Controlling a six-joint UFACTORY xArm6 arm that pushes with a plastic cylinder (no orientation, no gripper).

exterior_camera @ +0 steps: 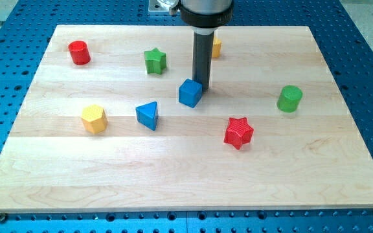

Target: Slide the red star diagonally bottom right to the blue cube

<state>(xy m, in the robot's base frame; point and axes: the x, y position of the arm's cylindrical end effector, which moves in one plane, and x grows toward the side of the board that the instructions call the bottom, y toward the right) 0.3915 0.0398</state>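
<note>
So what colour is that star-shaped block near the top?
Green: the green star, seen in the camera view.

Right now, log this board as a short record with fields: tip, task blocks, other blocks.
tip: my tip sits just behind the blue cube, at its upper right
red star: lower right of the blue cube, apart from it
other blocks: red cylinder, green star, yellow hexagon, blue triangle, green cylinder
partly hidden: yellow block behind the rod

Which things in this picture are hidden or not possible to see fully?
- Yellow block, camera view: mostly behind the rod, so its shape is unclear.
- My tip, camera view: right beside the blue cube; contact cannot be told.
- Arm above the rod: cut off by the view's top.
</note>
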